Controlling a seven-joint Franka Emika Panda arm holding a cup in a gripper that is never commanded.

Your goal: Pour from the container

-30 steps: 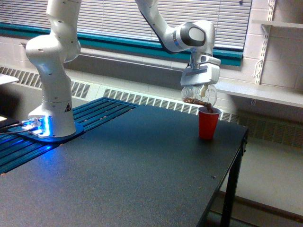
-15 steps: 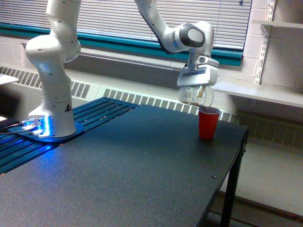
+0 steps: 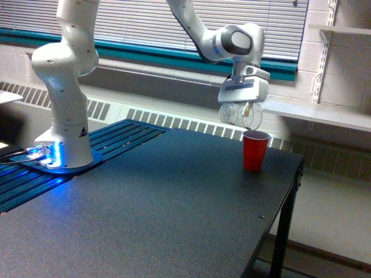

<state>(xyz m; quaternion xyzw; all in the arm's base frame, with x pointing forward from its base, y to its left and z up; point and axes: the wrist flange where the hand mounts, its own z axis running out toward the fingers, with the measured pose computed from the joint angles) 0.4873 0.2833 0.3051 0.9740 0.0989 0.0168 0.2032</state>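
Note:
My gripper is shut on the container, a small clear cup held tilted on its side in the air. Its wall looks see-through with no brown contents that I can make out. It hangs just above and slightly to the exterior view's left of the red cup, not touching it. That red cup stands upright on the dark table near the far right corner.
The arm's white base stands on a blue-lit slatted platform at the exterior view's left. The table's right edge drops off just beyond the red cup. A white shelf and wall lie behind.
The brown contents that ran from the container into the red cup are no longer visible. The gripper has lifted the container slightly up and away from the red cup's rim.

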